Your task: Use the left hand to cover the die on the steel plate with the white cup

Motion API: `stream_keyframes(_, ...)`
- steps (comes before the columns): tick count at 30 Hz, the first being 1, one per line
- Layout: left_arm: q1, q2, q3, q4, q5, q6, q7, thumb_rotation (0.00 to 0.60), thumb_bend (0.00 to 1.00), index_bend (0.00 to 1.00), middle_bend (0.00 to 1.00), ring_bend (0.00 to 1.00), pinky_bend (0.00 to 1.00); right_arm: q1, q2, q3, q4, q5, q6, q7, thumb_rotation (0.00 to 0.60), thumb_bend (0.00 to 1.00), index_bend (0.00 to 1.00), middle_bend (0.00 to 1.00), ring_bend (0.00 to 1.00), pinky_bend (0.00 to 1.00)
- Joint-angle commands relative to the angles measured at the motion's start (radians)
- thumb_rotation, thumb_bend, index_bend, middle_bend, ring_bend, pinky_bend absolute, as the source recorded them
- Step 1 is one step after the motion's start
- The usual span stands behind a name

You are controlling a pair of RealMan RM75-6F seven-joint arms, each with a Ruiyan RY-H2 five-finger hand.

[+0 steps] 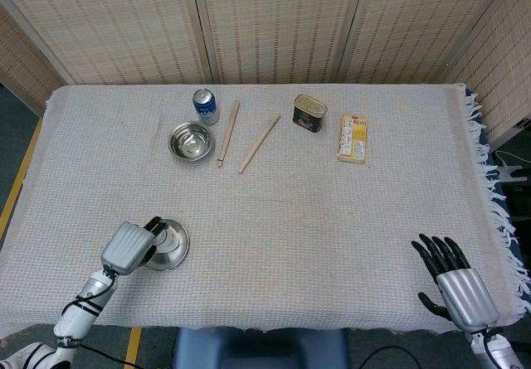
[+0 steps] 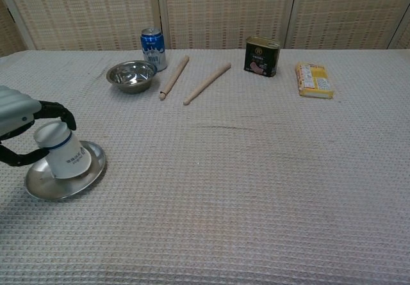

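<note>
Left robot hand wrapped around white paper cup, held inverted. Cup stands mouth-down on round steel plate at near-left of cloth-covered bench. Die not visible; presumably under cup. Covering looks done, hand still moving cup on plate. Right robot hand rests near-right, fingers spread, holding nothing, well apart from plate.

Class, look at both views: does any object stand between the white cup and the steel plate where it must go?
Nothing visible does. The left hand holds the white cup upside down, already on the steel plate.
</note>
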Motion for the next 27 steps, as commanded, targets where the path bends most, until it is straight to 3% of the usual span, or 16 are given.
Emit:
stream_keyframes(1,0.007,-0.005,-0.006,0.023,-0.019,0.011,0.056,0.6,0.52,0.7,0.98,0.83,0.97,0.001,0.001,-0.004,-0.001,-0.003,-0.004,0.001,0.6,0.14,0.0,0.0,0.0,0.0)
stream_keyframes(7,0.022,-0.005,-0.026,0.044,-0.076,0.022,0.1,0.6,0.53,0.71,0.99,0.85,0.97,-0.002,-0.009,0.003,0.007,-0.003,0.006,-0.008,0.6,0.14,0.0,0.0,0.0,0.0)
stream_keyframes(13,0.03,0.017,-0.019,0.026,-0.065,0.016,-0.022,0.6,0.54,0.71,0.99,0.85,0.97,-0.002,-0.018,0.006,0.011,0.002,0.003,-0.02,0.6,0.14,0.0,0.0,0.0,0.0)
stream_keyframes(19,0.008,0.072,0.009,-0.03,-0.07,-0.087,-0.148,0.6,0.55,0.71,0.99,0.85,0.97,-0.003,-0.018,0.006,0.01,0.003,0.005,-0.019,0.6,0.14,0.0,0.0,0.0,0.0)
stream_keyframes(23,0.0,0.1,0.023,-0.061,-0.026,-0.095,-0.225,0.6,0.55,0.71,0.99,0.85,0.97,0.0,-0.015,0.002,0.007,0.002,-0.005,-0.013,0.6,0.14,0.0,0.0,0.0,0.0)
stream_keyframes(27,-0.007,0.114,0.027,-0.062,-0.01,-0.102,-0.25,0.6,0.55,0.71,0.99,0.85,0.97,0.0,-0.016,0.005,0.007,0.005,-0.001,-0.017,0.6,0.14,0.0,0.0,0.0,0.0)
